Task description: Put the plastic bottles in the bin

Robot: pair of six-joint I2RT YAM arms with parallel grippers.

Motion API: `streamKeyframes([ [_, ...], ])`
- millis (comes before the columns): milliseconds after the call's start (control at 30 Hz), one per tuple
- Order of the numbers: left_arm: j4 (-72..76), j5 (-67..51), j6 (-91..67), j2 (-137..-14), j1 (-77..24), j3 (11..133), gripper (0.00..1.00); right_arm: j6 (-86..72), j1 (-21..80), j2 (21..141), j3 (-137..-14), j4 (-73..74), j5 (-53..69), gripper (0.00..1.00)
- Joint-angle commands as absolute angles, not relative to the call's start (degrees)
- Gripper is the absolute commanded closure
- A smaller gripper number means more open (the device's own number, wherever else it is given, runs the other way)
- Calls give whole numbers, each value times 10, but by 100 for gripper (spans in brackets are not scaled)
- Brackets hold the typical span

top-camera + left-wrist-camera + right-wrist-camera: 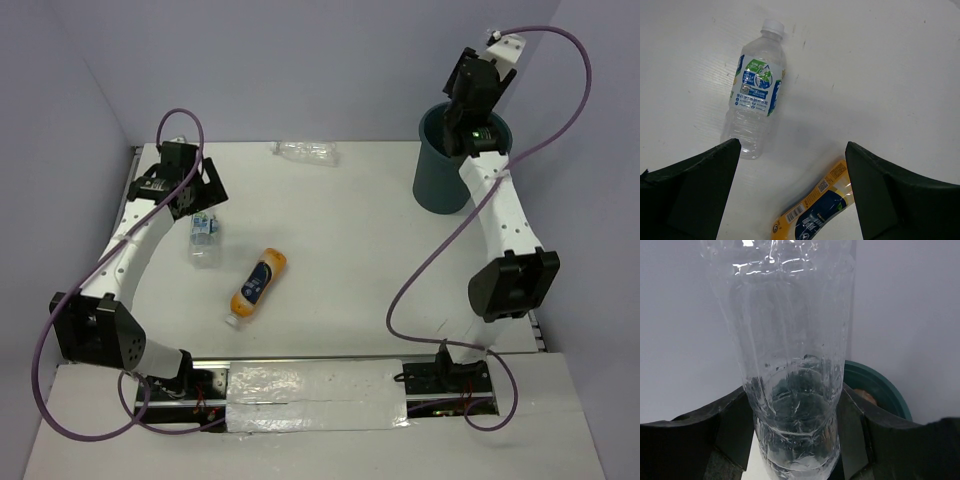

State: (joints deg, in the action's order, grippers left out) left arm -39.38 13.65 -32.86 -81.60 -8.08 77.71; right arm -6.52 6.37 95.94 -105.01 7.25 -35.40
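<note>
Risk: right gripper (795,430) clamps clear bottle (790,330) by one end above bin (887,392); its mouth shows off to one side, so release here may clip rim and bounce out. Left gripper (790,175) gapes wide above labelled bottle (754,90); orange bottle (812,217) lies near.

Plastic bottles totalling four. Clear unlabelled kind numbering two: first clear bottle (305,151), second clear bottle (795,390). Blue-white labelled bottle (203,240) numbering one. Orange-yellow bottle (257,285) numbering one. Bin (436,182) numbering one. Robot arms numbering two: left arm (125,255), right arm (500,215).
</note>
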Motion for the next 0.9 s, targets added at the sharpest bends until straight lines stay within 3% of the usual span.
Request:
streamKeyframes([
  [0, -386, 128, -316, -829, -81, 803, 1, -69, 52, 1001, -1070, 6, -408, 40],
  [333, -394, 138, -307, -846, -81, 820, 1, -67, 30, 1081, -1083, -30, -424, 36],
  [433, -395, 140, -305, -846, -81, 822, 1, -78, 31, 1095, -1093, -8, -423, 19],
  [467, -395, 141, -304, -846, -81, 822, 1, -90, 32, 1098, -1099, -1, -419, 7],
  [533, -397, 141, -302, -843, -81, 821, 1, -97, 31, 1098, -1112, 34, -411, 1],
  [700, -401, 149, -298, -831, -81, 822, 1, -96, 38, 1056, -1116, 55, -387, 0],
  [867, -404, 154, -303, -821, -79, 830, 1, -70, 109, 1007, -1122, 75, -337, 0],
])
